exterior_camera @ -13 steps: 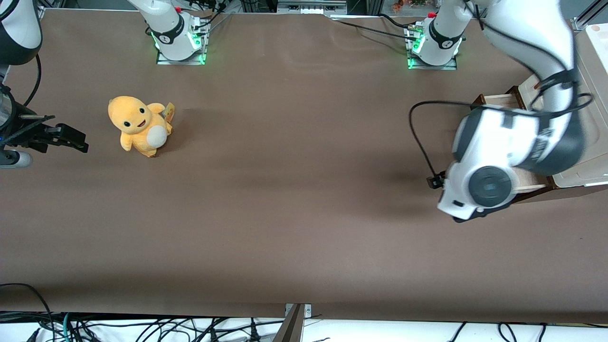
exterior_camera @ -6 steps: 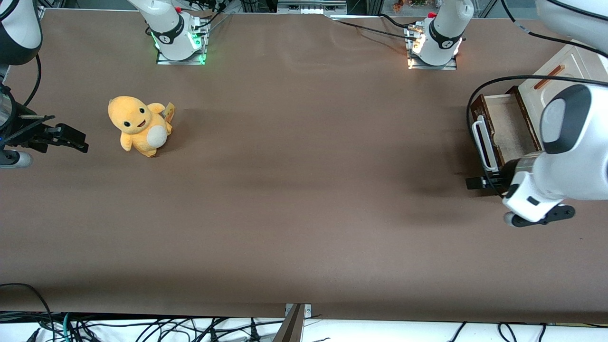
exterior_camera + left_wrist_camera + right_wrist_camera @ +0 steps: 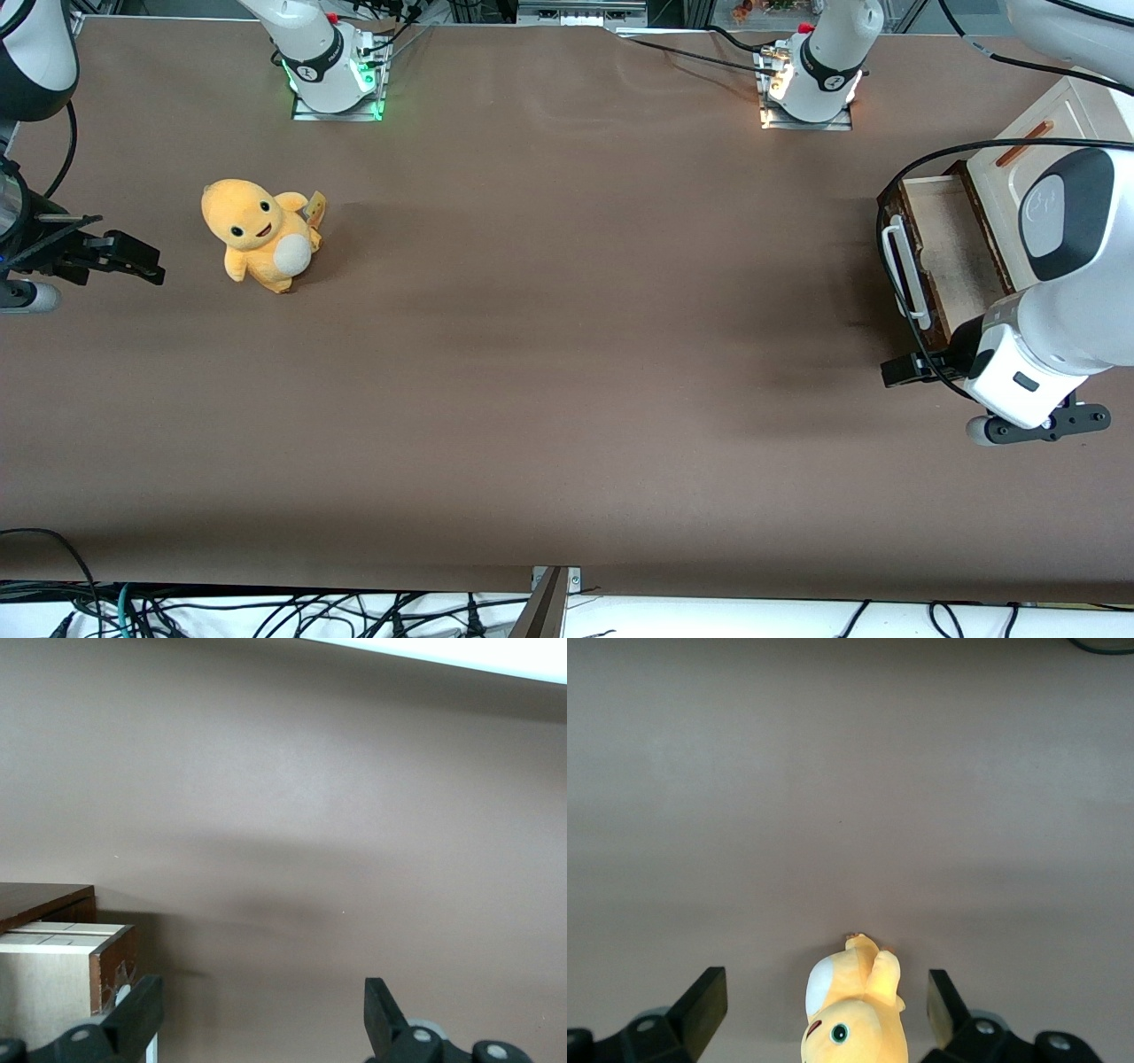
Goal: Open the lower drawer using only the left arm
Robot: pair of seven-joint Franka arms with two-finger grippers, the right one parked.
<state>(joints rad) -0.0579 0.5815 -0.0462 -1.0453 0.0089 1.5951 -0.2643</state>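
front view: lower drawer (image 3: 943,257) out, beige inside; claw (image 3: 257,1019) spread, beside it.

The lower drawer (image 3: 943,248) stands pulled out, tool (image 3: 904,369) just beside it.

Desk (image 3: 532,372): big, flat, covered in a plain brown sheet.
Light: soft, with faint dark shadows on the brown.
Edge nearest the front camera: white strip (image 3: 709,611) with a tangle of black cables (image 3: 266,611).
Top edge: metal frame bits (image 3: 580,12), more cables.
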